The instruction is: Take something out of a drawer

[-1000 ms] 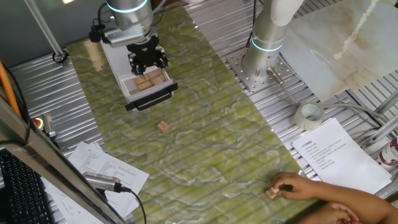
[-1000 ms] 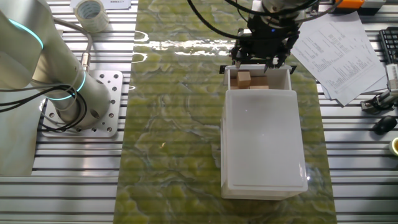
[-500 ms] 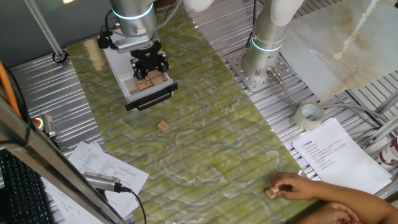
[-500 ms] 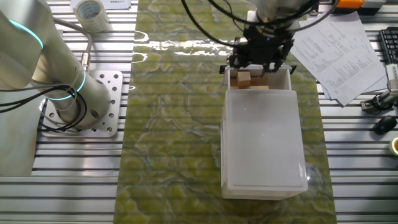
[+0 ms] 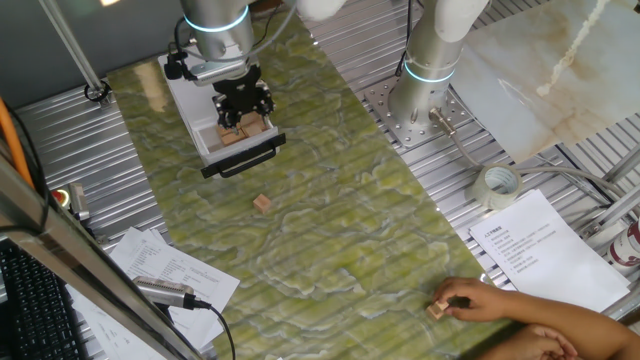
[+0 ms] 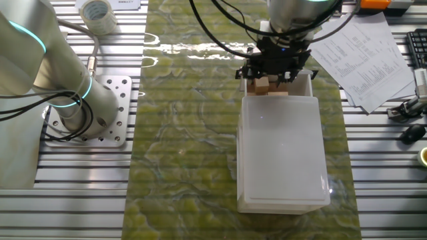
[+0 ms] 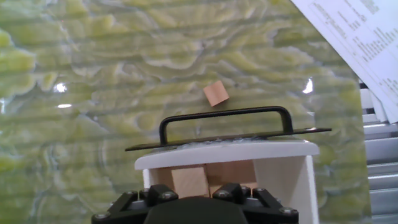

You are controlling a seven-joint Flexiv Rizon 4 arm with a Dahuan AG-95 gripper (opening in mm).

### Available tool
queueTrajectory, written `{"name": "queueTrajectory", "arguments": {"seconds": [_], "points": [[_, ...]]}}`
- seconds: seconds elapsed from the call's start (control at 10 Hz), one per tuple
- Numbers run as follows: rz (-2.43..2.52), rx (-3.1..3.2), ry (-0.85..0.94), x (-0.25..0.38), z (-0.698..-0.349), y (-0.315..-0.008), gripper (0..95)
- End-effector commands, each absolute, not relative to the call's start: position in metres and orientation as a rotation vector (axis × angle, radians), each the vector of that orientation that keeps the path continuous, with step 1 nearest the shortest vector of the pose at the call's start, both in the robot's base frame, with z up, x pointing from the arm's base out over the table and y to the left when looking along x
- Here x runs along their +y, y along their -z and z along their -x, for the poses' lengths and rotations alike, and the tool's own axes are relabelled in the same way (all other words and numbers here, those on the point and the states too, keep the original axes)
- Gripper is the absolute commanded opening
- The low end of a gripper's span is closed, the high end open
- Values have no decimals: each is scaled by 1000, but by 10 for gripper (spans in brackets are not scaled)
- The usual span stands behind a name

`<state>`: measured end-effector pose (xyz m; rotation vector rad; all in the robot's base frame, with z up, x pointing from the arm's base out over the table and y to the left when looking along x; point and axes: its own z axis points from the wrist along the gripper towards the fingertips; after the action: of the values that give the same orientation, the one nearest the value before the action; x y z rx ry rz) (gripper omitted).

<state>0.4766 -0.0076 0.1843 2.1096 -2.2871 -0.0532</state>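
The white drawer stands pulled out of its white box, black bar handle toward the table middle. Several tan wooden blocks lie inside it. My gripper hangs low over the drawer, fingers still above the blocks and spread apart. In the hand view one block sits between the black finger bases of the gripper; the fingertips themselves are hidden. From the other side, the gripper covers most of the drawer's contents.
A loose block lies on the green mat beyond the handle, also seen as the block. A person's hand holds another block at the near edge. A second arm's base, a tape roll and papers flank the mat.
My gripper has come down closer to the blocks in the drawer and shifted slightly along it. The drawer, the loose block and the hand have not moved.
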Motion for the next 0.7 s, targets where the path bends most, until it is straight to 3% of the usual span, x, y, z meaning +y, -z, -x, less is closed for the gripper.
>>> {"name": "queueTrajectory", "arguments": {"seconds": [0.1, 0.7], "points": [[-2112, -2290, 60, -5, -477, -182, 570], [-2136, -2288, 33, -7, -477, -175, 570]]}}
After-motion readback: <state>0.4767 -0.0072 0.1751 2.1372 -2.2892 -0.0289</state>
